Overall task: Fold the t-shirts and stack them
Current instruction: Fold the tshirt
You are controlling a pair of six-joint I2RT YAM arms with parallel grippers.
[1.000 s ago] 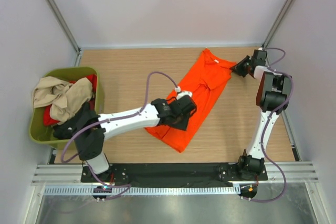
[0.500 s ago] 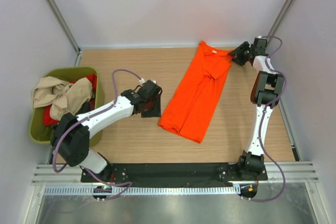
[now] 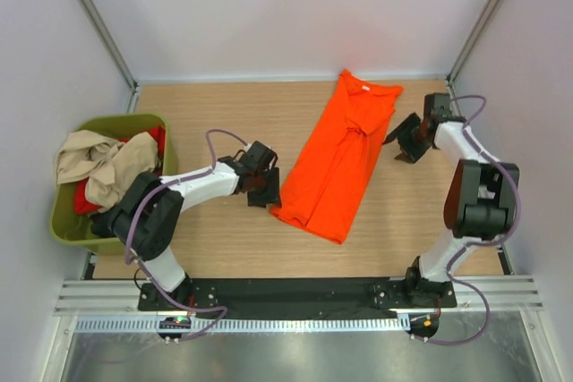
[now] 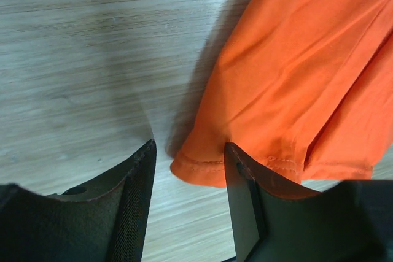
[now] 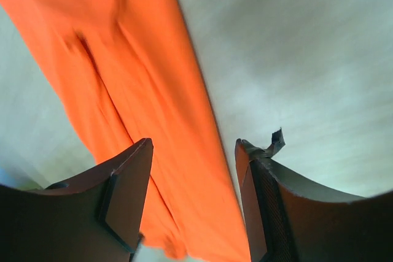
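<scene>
Only from overhead did we see the whole orange t-shirt [image 3: 345, 154], a long folded strip on the desk [image 3: 206, 114] right of centre with its collar at the far end. The same view showed the olive tub [image 3: 61, 221] at the left, holding beige cloth [image 3: 94, 167] and red cloth [image 3: 154, 142]. The left wrist view added the stitched near hem corner between the left fingers [image 4: 132, 207], which were spread and empty. The blurred right wrist view framed the shirt's right edge between the right fingers [image 5: 126, 191], likewise spread and holding nothing. We could not read its white neck label [image 3: 365, 87].
</scene>
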